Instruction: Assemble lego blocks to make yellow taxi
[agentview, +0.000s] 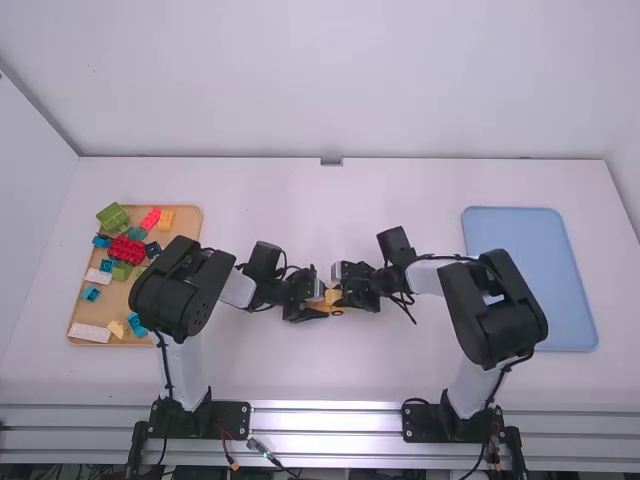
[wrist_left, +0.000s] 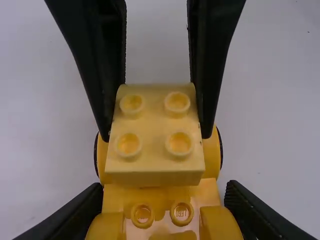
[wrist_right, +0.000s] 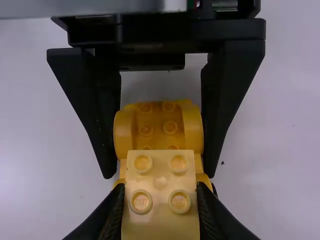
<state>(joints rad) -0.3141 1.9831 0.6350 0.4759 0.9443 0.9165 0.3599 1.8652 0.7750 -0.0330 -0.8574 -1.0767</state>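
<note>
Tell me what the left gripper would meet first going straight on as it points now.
Beyond the yellow base it grips, most likely the pale block held by the right gripper. Block and base overlap in both wrist views, so I can't tell whether any gap remains.

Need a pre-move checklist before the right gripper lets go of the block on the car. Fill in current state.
1. Left gripper clamped on car: ok, a finger against each side.
2. Right gripper clamped on block: ok, pinched across two opposite sides.
3. Block studs up: ok, four showing.
4. Block square and centered across car: ok, roughly.
5. Block pressed fully home: cannot tell, the joint isn't clear. I'd confirm before release.
6. Clear sight of board for the next pick: not ok, left arm hides part in the high view.
</note>
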